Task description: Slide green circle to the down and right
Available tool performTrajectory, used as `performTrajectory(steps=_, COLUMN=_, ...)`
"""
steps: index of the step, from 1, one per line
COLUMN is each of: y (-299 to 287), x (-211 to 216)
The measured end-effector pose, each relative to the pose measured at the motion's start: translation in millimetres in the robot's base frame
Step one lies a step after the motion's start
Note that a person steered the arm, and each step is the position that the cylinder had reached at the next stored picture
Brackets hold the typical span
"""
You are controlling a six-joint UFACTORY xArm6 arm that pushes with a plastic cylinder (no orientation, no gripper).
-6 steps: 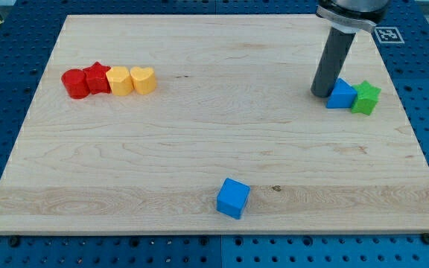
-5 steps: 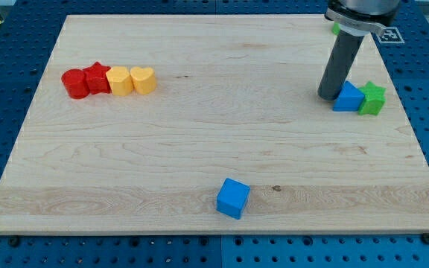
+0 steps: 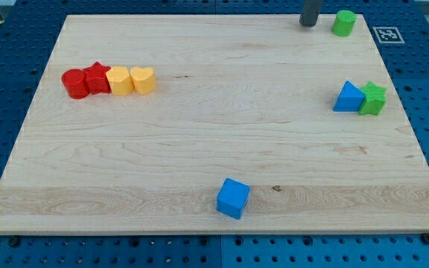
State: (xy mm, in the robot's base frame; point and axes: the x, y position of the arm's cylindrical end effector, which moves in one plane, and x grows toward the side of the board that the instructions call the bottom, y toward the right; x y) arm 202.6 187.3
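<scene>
The green circle (image 3: pixel 343 23) is sitting at the view's top right, right by the top edge of the wooden board (image 3: pixel 199 141). It is showing as a short, bright green cylinder, standing upright on its flat base, with its round top face looking slightly paler than its side wall. It is resting flat on the wood, not tilting and not touching any other block. My tip (image 3: pixel 308 24) is standing just beside it, on the view's left, at about the same height in the view, with a narrow strip of bare wood showing between the two, so they are staying apart.
</scene>
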Motion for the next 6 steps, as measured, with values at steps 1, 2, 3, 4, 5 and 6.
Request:
performTrajectory(steps=1, y=5.8, x=-11.5)
performTrajectory(steps=2, y=52.3, x=-10.4)
performTrajectory(steps=3, y=97.4, x=-10.4)
performTrajectory(steps=4, y=112.1, x=-10.5)
performTrajectory(steps=5, y=97.2, x=-9.3)
performTrajectory(steps=6, y=72.1, x=2.6)
